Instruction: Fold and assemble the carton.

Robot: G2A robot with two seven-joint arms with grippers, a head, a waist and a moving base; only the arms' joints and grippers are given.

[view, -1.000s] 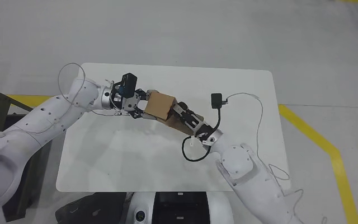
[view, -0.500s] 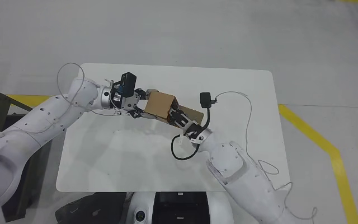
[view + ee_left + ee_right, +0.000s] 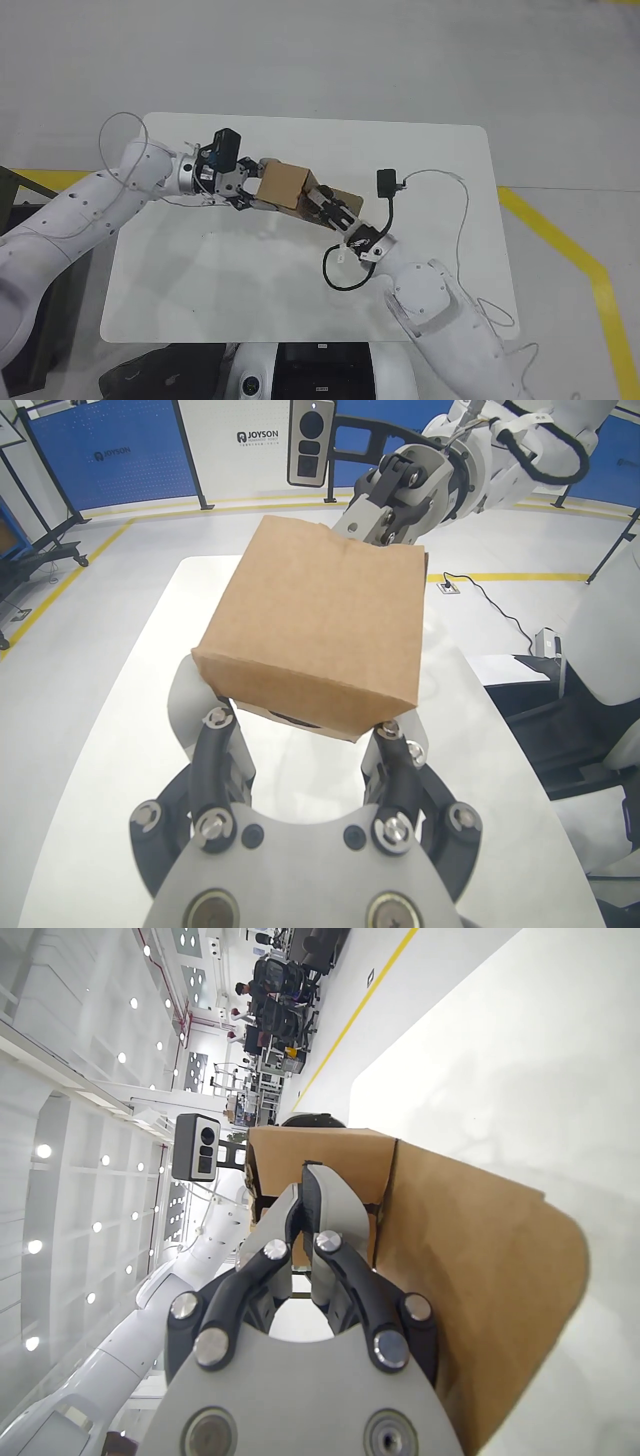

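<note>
A brown carton (image 3: 285, 183) hangs well above the white table (image 3: 430, 150), between my two arms. My left gripper (image 3: 252, 187) holds its left end. In the left wrist view the fingers (image 3: 220, 720) straddle the carton's (image 3: 320, 620) near end, shut on it. My right gripper (image 3: 322, 205) is at the opposite, open end. In the right wrist view its fingers (image 3: 309, 1178) are pressed together, tips against the inner flaps. A large loose flap (image 3: 480, 1258) curves out beside them. The left wrist view shows the right gripper (image 3: 365, 532) behind the carton's far edge.
A thin white cable (image 3: 445, 172) loops over the table's right half from the black wrist camera (image 3: 387, 182). A dark frame (image 3: 12, 195) stands off the table's left edge. Bare table surface lies in front of the carton and to its right.
The right wrist swung in toward the carton half a second ago and has swung back out. The carton's right-hand flap now sticks out more. The left arm has barely moved.
</note>
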